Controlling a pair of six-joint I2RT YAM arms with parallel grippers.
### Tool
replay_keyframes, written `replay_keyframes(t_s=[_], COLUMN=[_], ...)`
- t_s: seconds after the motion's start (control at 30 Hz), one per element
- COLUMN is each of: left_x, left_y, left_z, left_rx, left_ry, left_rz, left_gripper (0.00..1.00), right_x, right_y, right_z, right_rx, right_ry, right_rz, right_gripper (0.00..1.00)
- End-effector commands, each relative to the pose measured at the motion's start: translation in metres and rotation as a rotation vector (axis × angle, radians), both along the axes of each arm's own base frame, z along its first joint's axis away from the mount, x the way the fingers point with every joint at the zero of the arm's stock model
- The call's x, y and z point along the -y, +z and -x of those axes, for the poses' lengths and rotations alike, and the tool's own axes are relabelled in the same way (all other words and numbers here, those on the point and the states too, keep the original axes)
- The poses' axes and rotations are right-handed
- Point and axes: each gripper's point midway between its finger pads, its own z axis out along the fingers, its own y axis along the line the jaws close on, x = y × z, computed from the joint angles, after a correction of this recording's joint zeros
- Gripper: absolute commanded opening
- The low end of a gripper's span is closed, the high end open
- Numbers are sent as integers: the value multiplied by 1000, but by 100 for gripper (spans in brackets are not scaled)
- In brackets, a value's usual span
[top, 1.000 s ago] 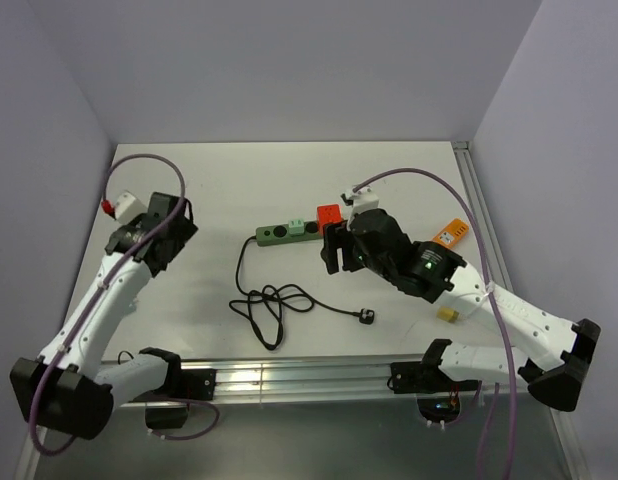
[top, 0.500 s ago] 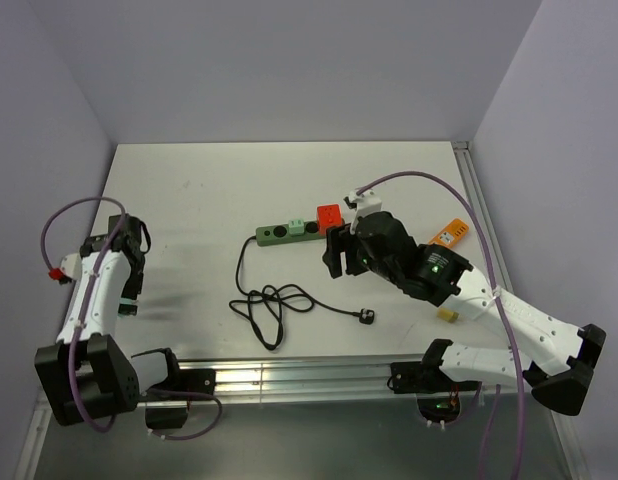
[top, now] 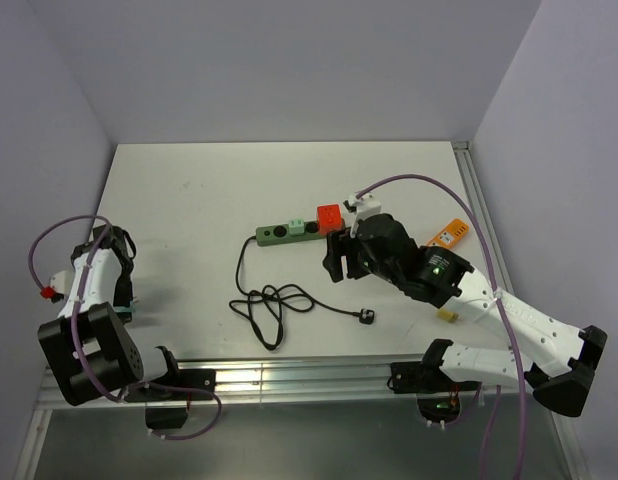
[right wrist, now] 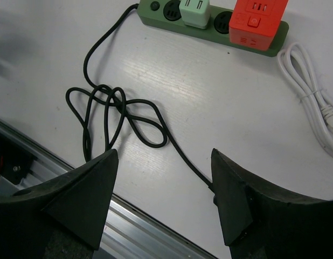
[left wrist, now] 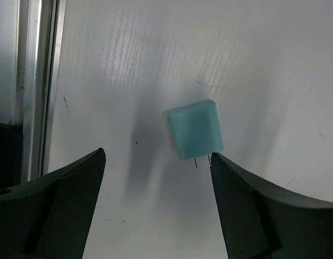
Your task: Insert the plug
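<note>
A teal cube-shaped plug (left wrist: pixel 194 129) lies on the white table with its two thin prongs pointing toward my left gripper (left wrist: pixel 157 155). That gripper is open. The plug sits just beyond its fingertips, nearer the right fingertip (left wrist: pixel 226 172), and nothing is held. In the top view the plug (top: pixel 129 312) shows at the near-left table edge under the folded left arm. A green power strip (top: pixel 286 231) lies mid-table, carrying a pale green adapter (right wrist: pixel 195 12) and a red adapter (right wrist: pixel 258 21). My right gripper (right wrist: pixel 164 154) hovers open and empty, just near of the strip.
The strip's black cord (top: pixel 269 300) coils toward the near edge and ends in a black plug (top: pixel 366 317). A white cable (right wrist: pixel 312 91) lies right of the strip. An orange item (top: pixel 449 234) and a small yellow one (top: pixel 448 315) lie at the right. A metal rail (top: pixel 289 375) borders the near edge.
The left arm has swung back from the far left of the table to the near-left edge, over the teal plug, and its jaws have narrowed a little. The right arm has barely shifted.
</note>
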Motion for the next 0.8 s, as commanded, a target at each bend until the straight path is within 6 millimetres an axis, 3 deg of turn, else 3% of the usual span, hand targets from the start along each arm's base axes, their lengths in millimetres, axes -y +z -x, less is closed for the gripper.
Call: replay_keyframes(t_s=[0.0,0.3,0.6,0.77], left_x=[-9,-12,-14,-13], left_y=[-8,-15,-33,-47], left_z=[-12,-21,-22,-19], left_rx=[88,212,133,59], left_ry=[3,36,47,62], left_rz=[-2,-2,17,54], left_gripper=[83,79,79,70], right_x=[-2,-8,-10,-9], right_y=[6,2,-3,-3], right_z=[4,6,8,10], right_rx=[11,-10,-25,-24], right_ry=[22,45,51,47], right_rz=[-19,-36,-38,-45], right_gripper=[76,76,75,75])
